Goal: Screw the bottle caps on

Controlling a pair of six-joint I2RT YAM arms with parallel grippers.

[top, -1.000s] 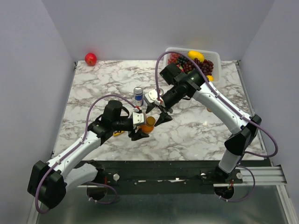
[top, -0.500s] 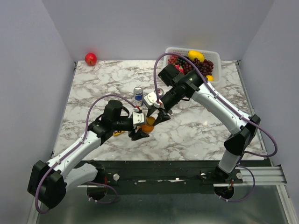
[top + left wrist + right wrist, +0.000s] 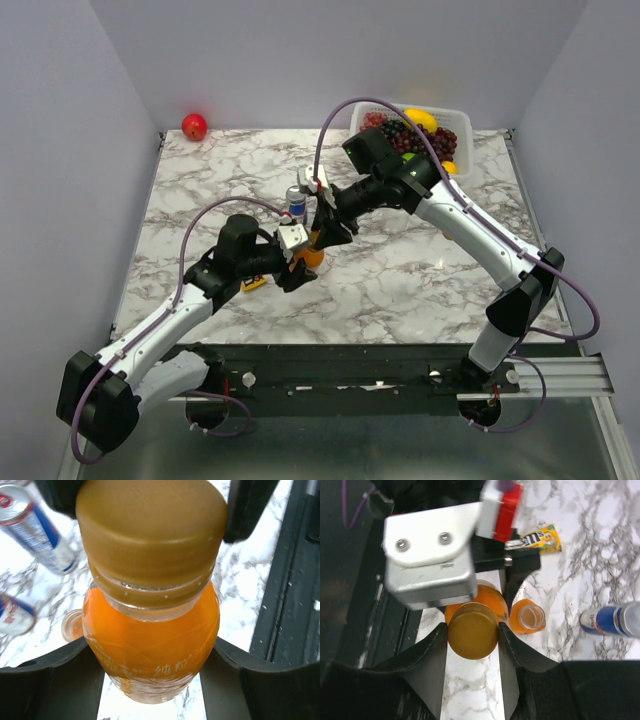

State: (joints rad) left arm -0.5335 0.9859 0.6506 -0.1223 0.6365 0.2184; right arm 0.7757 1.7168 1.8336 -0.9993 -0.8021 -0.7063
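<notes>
I see my left gripper grasping the stubby bottle of clear orange liquid at mid-table, just near of the blue can. My right gripper pinches its ribbed gold-brown cap, which sits on the neck.

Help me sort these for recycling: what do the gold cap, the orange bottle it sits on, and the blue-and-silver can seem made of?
The cap: probably plastic, matte gold-brown; dull even sheen, softly rounded moulded edge.
The bottle: clear, likely plastic with printed characters and faint creases, though glass is possible; liquid shows through.
The can: metal, likely aluminium; glossy printed sides, bright silver rim.
</notes>
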